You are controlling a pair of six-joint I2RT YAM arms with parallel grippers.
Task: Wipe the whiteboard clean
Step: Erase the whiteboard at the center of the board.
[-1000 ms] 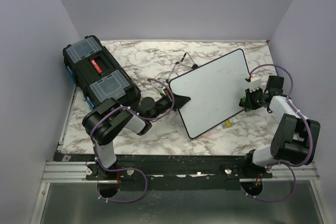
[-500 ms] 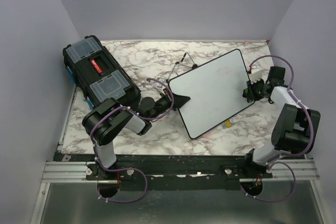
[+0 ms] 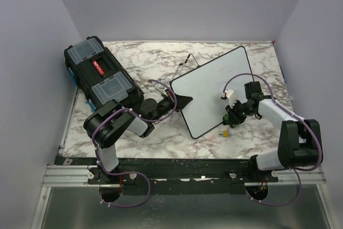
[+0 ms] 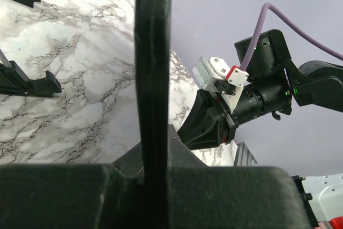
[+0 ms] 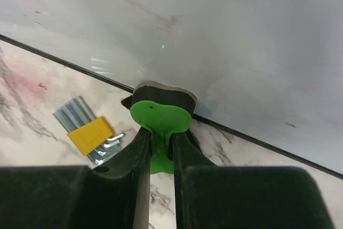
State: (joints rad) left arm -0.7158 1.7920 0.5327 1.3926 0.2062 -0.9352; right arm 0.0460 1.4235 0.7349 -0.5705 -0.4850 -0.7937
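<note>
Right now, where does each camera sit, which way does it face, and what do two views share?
Top external: above and behind the bases, looking down on the table, toolbox and whiteboard; both arms show.
Left wrist: at the whiteboard's left edge, looking across toward the right arm; the left jaws clamp the frame.
Right wrist: low over the whiteboard's near edge; the right jaws hold a green eraser.
Shared: top and right wrist both show the yellow hex-key set.
</note>
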